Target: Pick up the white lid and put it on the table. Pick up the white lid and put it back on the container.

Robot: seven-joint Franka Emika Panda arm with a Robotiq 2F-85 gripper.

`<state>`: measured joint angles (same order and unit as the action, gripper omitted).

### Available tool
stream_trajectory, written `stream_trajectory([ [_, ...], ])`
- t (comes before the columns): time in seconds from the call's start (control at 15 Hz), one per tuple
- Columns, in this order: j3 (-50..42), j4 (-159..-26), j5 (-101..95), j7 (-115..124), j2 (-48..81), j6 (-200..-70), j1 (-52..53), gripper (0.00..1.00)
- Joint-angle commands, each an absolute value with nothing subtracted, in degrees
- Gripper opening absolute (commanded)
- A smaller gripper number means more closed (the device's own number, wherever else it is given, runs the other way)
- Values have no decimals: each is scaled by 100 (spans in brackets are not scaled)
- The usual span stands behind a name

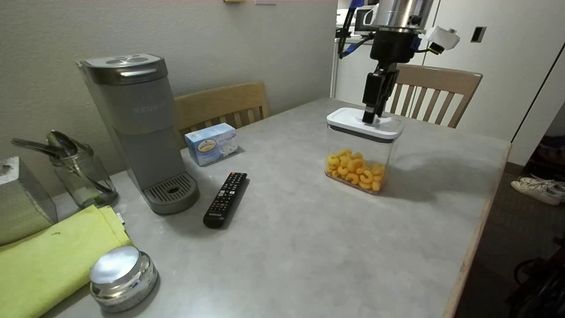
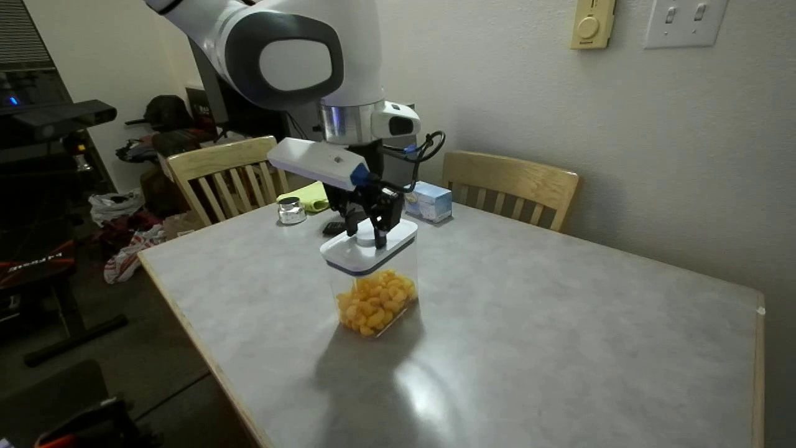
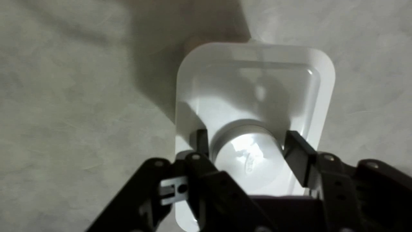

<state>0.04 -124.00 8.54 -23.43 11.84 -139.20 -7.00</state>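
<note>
Over the container [image 1: 353,145], poised with the gripper [image 3: 247,140] at the lid [image 3: 231,96], with fingers [image 3: 202,143] apart on either side of the knob [image 3: 249,158]. Cannot tell whether clamped on the knob or only flanking closely. Seeing the lid on the container in both exterior views, and the container upright on the table [image 2: 559,330]. Judging from this, probably at the first pick-up, though possibly at the closing return. For a lift, likely needing to squeeze the knob evenly, then rise straight and level before moving aside. If finishing instead, needing only to release and rise.
</note>
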Motion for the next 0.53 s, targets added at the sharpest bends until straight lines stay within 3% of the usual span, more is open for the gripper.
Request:
stream_trajectory([
  [0.0, 28, -12398, 1012, -2407, 1182, -13836, -727, 64],
  [0.2, 29, -12390, 1011, -2405, 1191, -13840, -725, 67],
  [0.47, 38, -12352, 1017, -2408, 1225, -13859, -721, 64],
])
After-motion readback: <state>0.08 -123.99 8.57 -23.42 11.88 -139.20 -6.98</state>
